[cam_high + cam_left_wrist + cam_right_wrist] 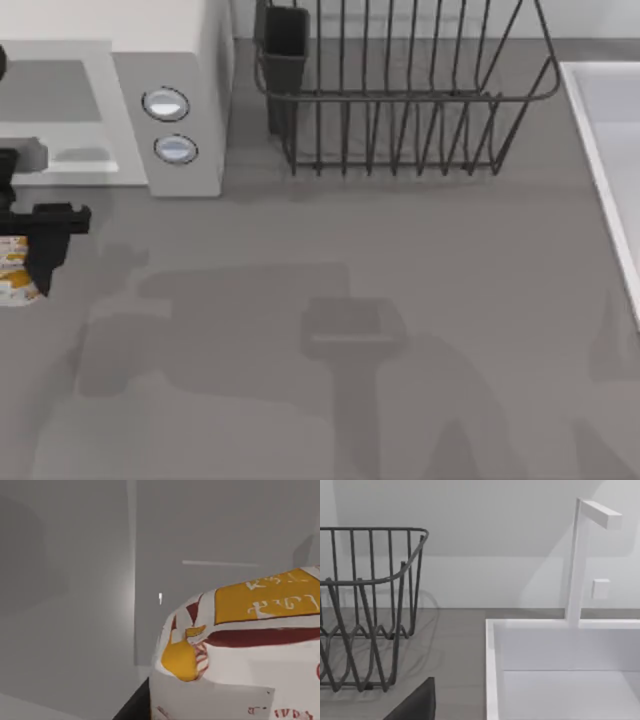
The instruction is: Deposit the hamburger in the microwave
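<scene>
The off-white microwave (195, 60) stands at the back left with its grey cavity (50, 95) open and two round knobs (166, 104) on its panel. My left gripper (38, 262) is at the table's far left edge, just in front of the cavity, shut on the hamburger (12, 272). In the left wrist view the hamburger (240, 650) is a white wrapper with orange-yellow and dark red patches, close up, with the grey tabletop behind it. A dark part of my right gripper (415, 705) sits near the sink.
A dark wire dish rack (400, 110) with a dark cup holder (284, 50) stands at the back middle, right of the microwave. A white sink (610, 150) with a faucet (577, 560) runs along the right side. Arm shadows fall across the grey tabletop (350, 330).
</scene>
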